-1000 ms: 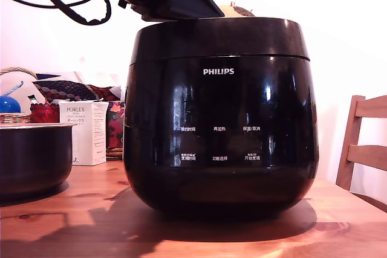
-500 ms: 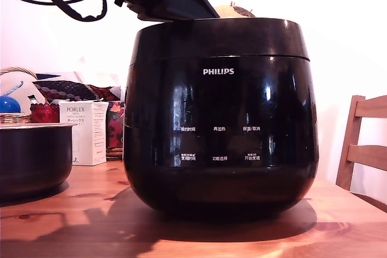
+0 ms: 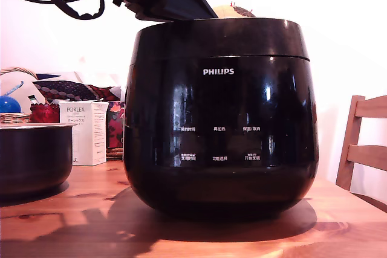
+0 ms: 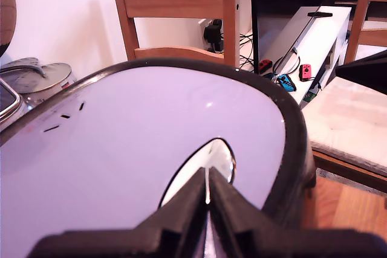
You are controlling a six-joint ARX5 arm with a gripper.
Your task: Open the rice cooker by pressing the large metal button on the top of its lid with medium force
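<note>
Colours you see
Your rice cooker [image 3: 221,116] is glossy black with white lettering; its lid [image 4: 151,149] reflects pale lilac.

PHILIPS on rice cooker [image 3: 221,119] front, PORLEX on white box [image 3: 83,132]

Count, both views:

- Rice cooker [image 3: 221,113]: 1, with 1 lid [image 3: 221,37] and 1 metal button [image 4: 208,164] on top.
- Gripper [image 4: 207,194]: 1, fingers together.
- Dark pot [image 3: 33,155]: 1, at 9 o'clock from the cooker in the exterior view.
- White carton [image 3: 84,132]: 1.
- Wicker basket [image 3: 13,116]: 1.
- Wooden chairs: 1 in the exterior view [image 3: 363,143]; 2 in the wrist view [image 4: 175,25], [image 4: 369,16].
- Glass pot lid [image 4: 33,77]: 1.
- Table [image 3: 181,234]: 1.
</note>
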